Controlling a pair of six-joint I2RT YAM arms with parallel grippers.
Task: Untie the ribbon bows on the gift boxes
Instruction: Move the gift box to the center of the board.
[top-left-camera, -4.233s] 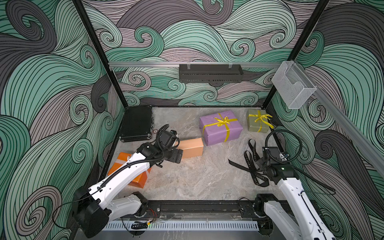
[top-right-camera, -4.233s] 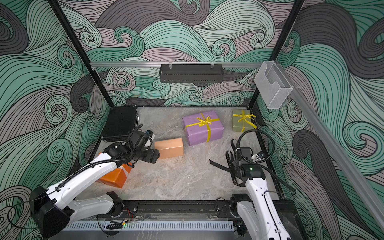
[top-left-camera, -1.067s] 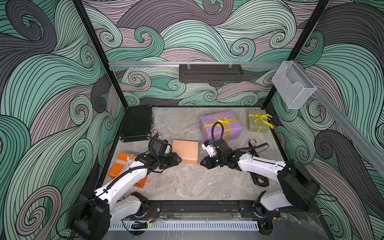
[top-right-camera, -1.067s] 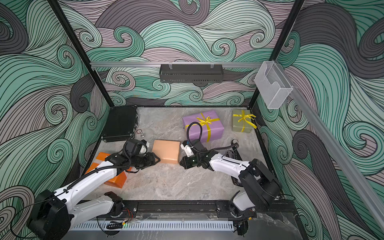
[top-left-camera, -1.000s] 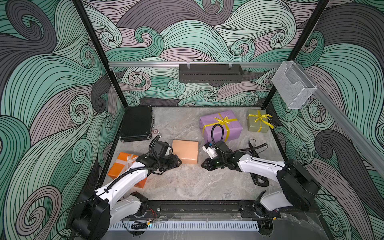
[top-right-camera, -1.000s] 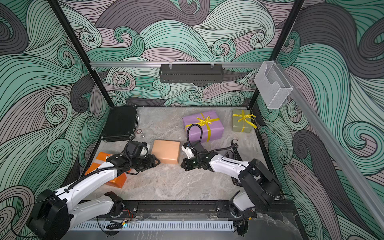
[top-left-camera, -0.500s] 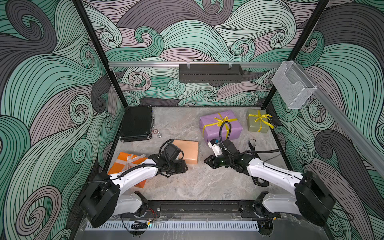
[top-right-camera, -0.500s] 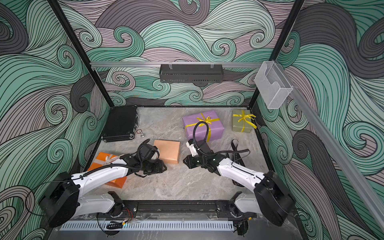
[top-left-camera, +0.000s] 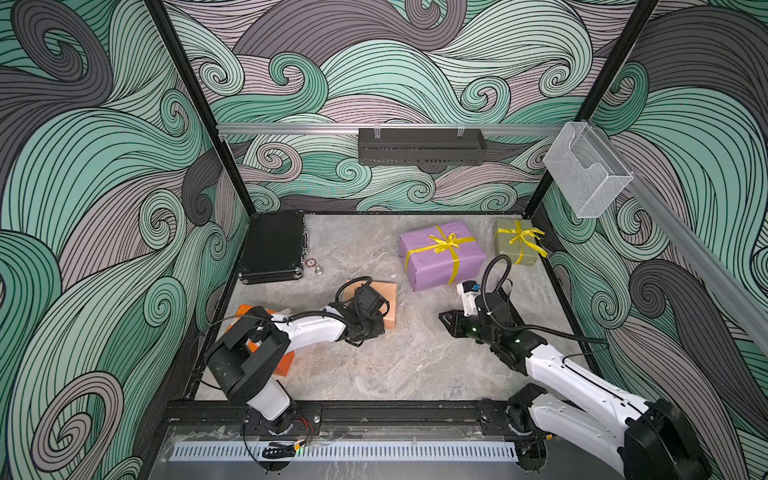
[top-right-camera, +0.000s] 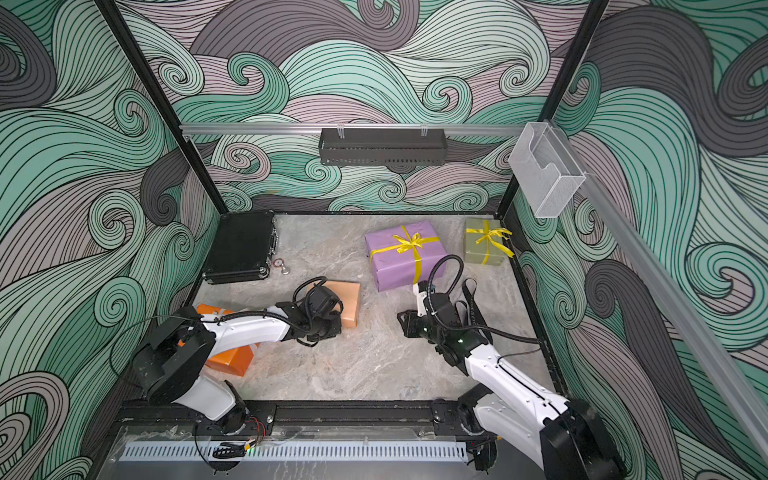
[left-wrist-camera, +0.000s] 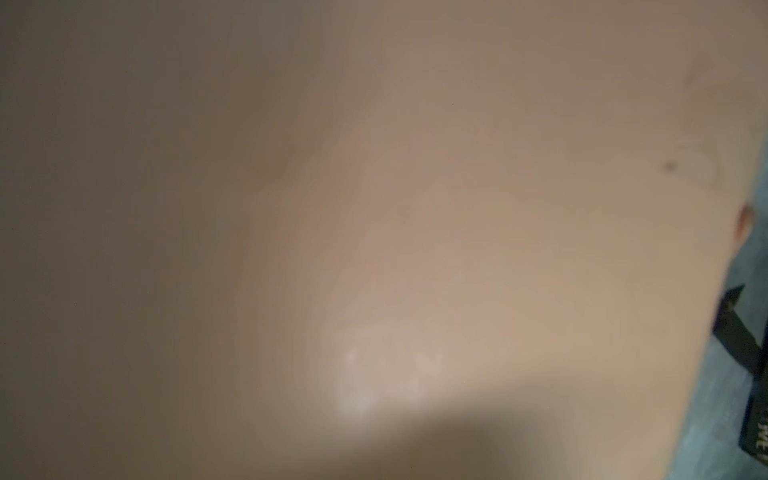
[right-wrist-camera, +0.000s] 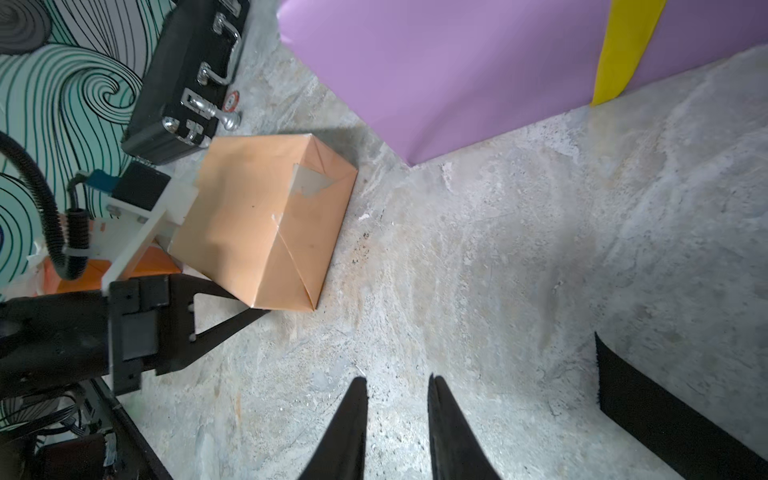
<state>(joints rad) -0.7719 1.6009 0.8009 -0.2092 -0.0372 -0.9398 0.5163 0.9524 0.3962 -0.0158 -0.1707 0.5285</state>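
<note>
Now left tool (right-wrist-camera: 249, 314), shut, nosed the tan box (top-left-camera: 384, 299) at seven o'clock, probably steadying it; right tool (right-wrist-camera: 397, 380) hung parted, empty.

L gripper (right-wrist-camera: 254, 316) was shifted from left side of tan-peach box (top-left-camera: 388, 301) to its near edge; jaws were closed. R gripper (right-wrist-camera: 397, 380) was pulled back rightward from box; jaws were parted slightly. Box was turned vs. earliest frames.
</note>
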